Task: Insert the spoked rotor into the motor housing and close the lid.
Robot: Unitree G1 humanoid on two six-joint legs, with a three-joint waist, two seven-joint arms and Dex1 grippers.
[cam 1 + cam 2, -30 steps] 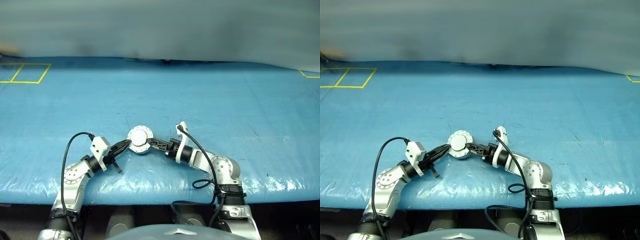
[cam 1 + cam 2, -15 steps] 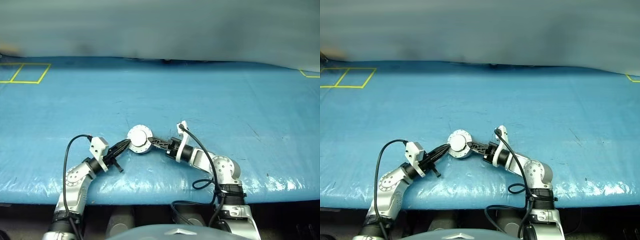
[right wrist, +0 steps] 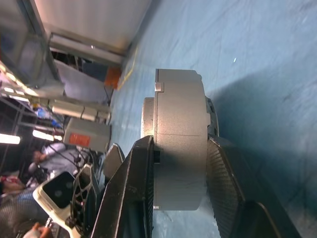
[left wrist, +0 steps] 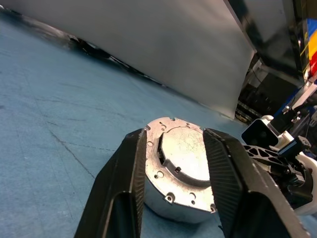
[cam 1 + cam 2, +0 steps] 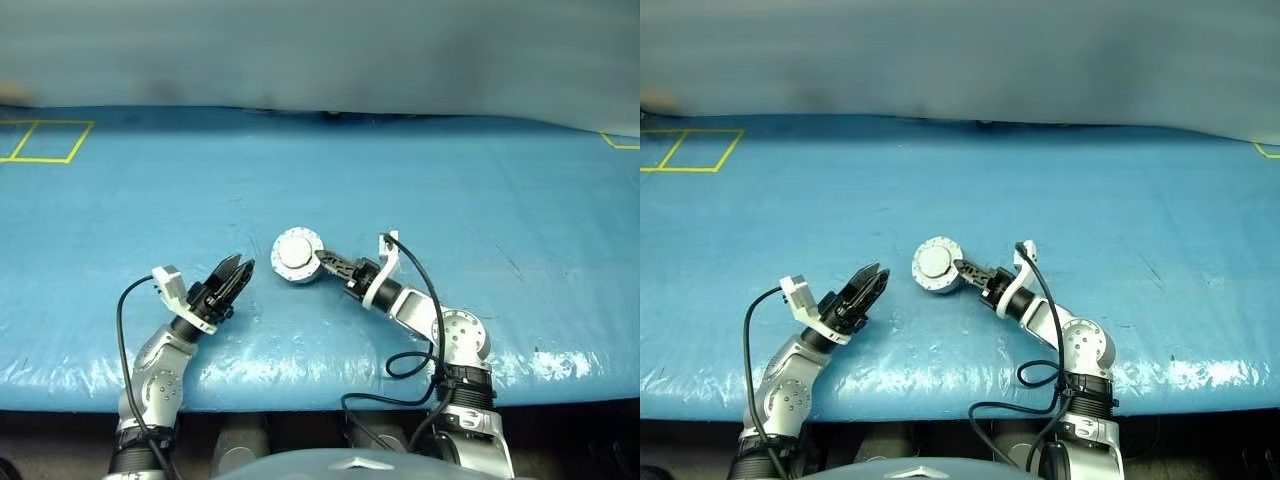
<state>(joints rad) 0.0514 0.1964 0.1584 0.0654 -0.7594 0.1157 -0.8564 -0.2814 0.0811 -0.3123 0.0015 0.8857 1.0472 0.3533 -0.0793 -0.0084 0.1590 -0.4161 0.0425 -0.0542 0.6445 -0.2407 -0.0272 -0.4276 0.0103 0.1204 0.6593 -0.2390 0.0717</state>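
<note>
With its lid (image 5: pixel 296 252) on, the motor housing (image 4: pixel 181 173) sat clamped in the right pincer (image 5: pixel 325 264) near the blue counter's (image 5: pixel 480 200) middle, while the left pincer (image 5: pixel 234 275) stood wide and empty just beside it, ready to take it over.

This looks like a robotics lab or workshop. A broad blue mat (image 5: pixel 420 190) marked with yellow tape squares (image 5: pixel 45 140) covers the work surface, a plain grey wall (image 5: pixel 320 50) rises behind the mat, and beyond it stand ceiling strip lights (image 3: pixel 12 136) and cluttered racks (image 3: pixel 84 106).
</note>
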